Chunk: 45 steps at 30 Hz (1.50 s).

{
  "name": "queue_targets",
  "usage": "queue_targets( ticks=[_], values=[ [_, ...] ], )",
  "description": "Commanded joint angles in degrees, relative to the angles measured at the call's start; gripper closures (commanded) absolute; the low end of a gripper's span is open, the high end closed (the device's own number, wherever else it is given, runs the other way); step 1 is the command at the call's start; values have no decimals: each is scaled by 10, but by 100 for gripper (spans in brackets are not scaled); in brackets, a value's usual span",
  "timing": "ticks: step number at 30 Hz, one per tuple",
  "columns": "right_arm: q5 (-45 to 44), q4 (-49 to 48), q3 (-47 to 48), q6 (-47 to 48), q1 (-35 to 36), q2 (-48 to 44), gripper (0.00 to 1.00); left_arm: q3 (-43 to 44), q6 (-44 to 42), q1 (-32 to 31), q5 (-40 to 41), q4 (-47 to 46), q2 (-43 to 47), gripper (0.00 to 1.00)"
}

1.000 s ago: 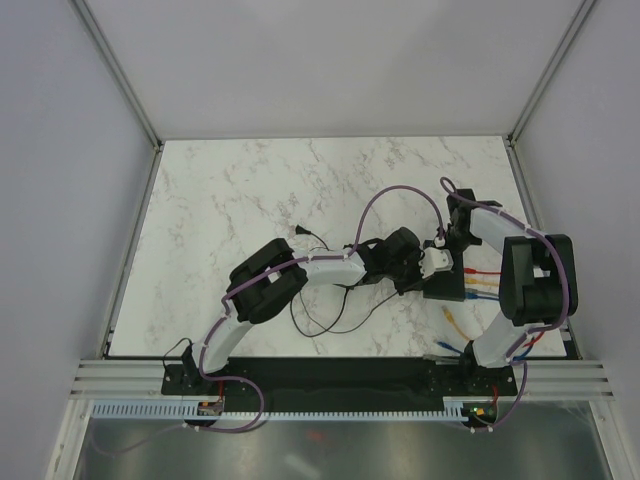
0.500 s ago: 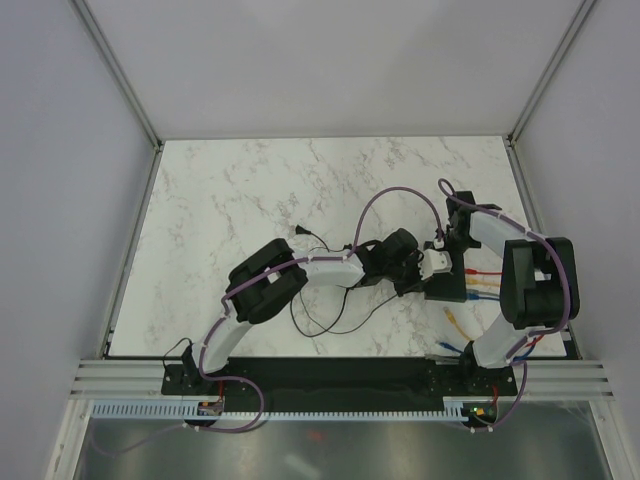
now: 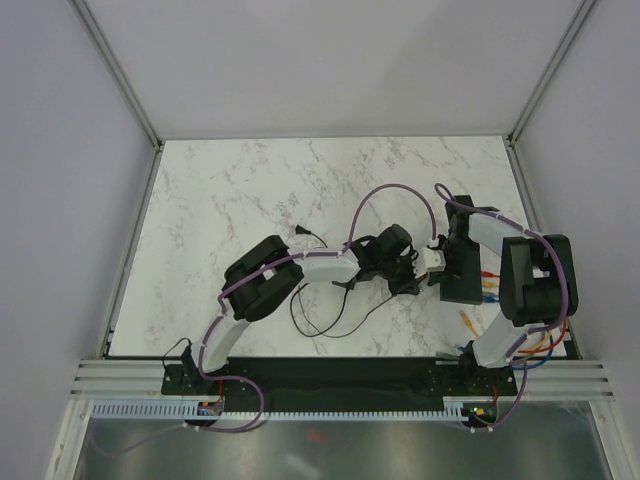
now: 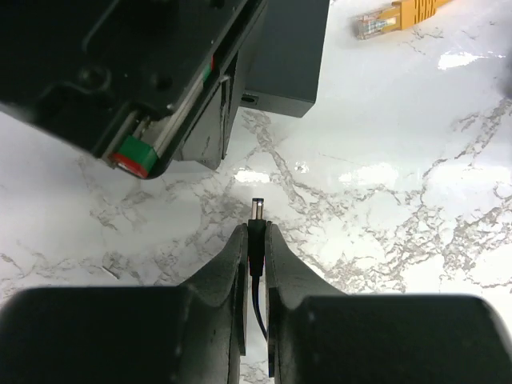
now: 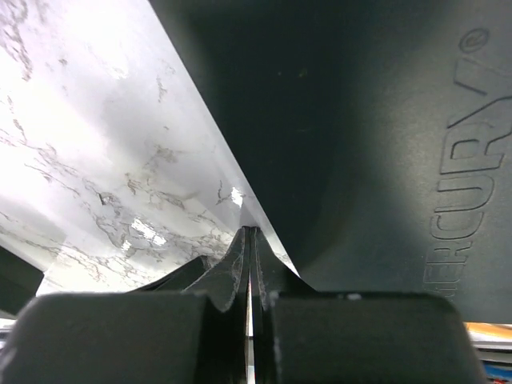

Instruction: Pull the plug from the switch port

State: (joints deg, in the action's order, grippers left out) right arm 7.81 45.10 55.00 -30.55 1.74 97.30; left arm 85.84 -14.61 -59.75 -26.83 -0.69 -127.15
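Note:
The switch [image 3: 463, 283] is a flat black box near the table's right side; in the right wrist view [image 5: 384, 120] it fills the right half and bears raised lettering. My left gripper [image 3: 407, 274] is shut on a small black barrel plug [image 4: 256, 226]. The plug's metal tip points at the switch's side [image 4: 282, 56] with bare marble between them, so the plug is out of its socket. My right gripper [image 3: 440, 262] is shut with nothing between its fingers [image 5: 250, 232], its tips at the switch's left edge.
The plug's thin black cord [image 3: 322, 322] loops on the marble below the left arm. Red, yellow and blue network cables [image 3: 488, 287] run from the switch's right edge to the table's front right corner. A yellow network plug [image 4: 394, 16] lies loose nearby.
The left gripper has drawn back to the left with the plug, free of the switch. The switch has swung and shifted right with the right gripper on it, and the coloured cables moved with it.

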Motion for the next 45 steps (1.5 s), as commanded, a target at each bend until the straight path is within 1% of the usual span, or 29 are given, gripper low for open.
queue_targets(
  ticks=[1,3,5,12,17,21,23,24,26,27,28,29,32,35,37,41,42,43,44,45],
  values=[
    [-84,15,-17,26,-4,18,100,5,-16,2,-23,45,19,98],
    [-79,10,-17,24,-3,18,100,4,-13,2,-26,46,23,98],
    [-55,6,-13,22,-4,11,100,-1,-10,2,-25,45,29,98],
    [-13,9,15,9,-3,-10,100,-37,3,10,-6,53,75,98],
    [4,24,32,15,-4,-32,100,-34,67,41,20,80,110,98],
    [-3,44,39,29,-4,-63,100,-38,134,79,55,87,133,98],
    [2,51,37,31,-3,-80,100,-32,156,90,80,109,136,98],
    [5,53,34,30,-3,-97,100,-23,167,98,110,121,135,98],
    [20,55,30,31,-3,-113,99,-8,174,104,143,161,127,98],
    [26,55,28,31,-3,-126,99,12,178,110,169,175,115,98],
    [31,56,25,31,-2,-134,98,25,180,113,178,189,107,98],
    [34,59,24,30,-2,-139,98,51,182,116,184,214,98,98],
    [43,61,19,27,5,-159,98,84,183,121,182,232,71,98],
    [48,60,15,23,16,-172,97,101,187,123,195,234,53,98],
    [55,61,15,23,20,-178,97,110,203,132,201,242,38,98],
    [63,65,13,29,21,-185,96,136,222,149,199,275,24,98],
    [66,66,11,29,22,-185,96,136,225,154,208,279,24,96],
    [68,65,8,30,22,-185,96,137,225,156,209,282,24,91],
    [71,66,7,32,21,-186,95,145,225,159,210,284,23,81],
    [72,65,5,33,22,-185,95,150,220,161,207,288,22,81]
  ],
)
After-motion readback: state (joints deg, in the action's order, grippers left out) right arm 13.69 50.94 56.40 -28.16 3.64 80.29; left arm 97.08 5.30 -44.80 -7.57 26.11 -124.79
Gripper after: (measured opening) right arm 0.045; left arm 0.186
